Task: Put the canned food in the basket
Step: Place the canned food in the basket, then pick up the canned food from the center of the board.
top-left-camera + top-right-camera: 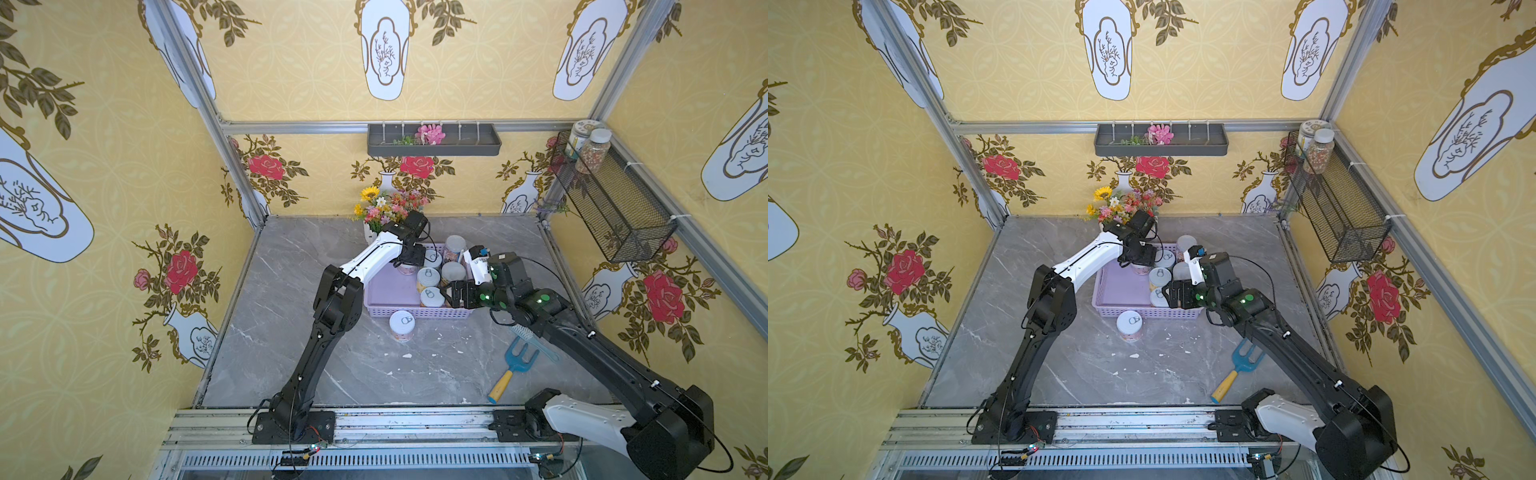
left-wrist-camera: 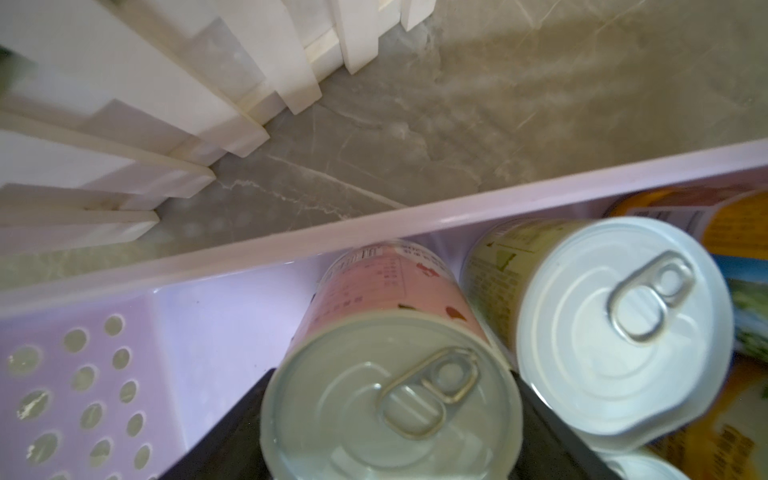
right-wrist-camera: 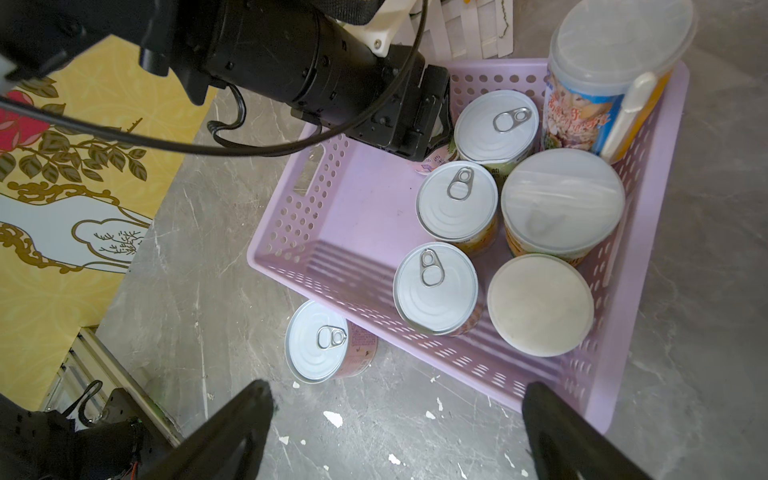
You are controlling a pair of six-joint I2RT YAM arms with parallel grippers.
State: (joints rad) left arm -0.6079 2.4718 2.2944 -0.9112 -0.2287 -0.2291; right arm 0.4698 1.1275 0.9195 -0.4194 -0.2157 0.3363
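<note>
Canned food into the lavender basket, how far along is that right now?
Done: six cans stand in the basket. In hand: the left gripper is shut on a pink can, low inside the basket, not released. Left: one pull-tab can on the table just outside the basket's wall; the open right gripper hovers nearby, empty.

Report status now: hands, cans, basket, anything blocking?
Left hand shut on pink can, inside basket. Right hand open, empty, above near rim. Last can outside on table, beside basket. Nothing blocks it.

Left fingers (image 2: 232, 440) clamped — right fingers (image 3: 232, 428) spread wide.
</note>
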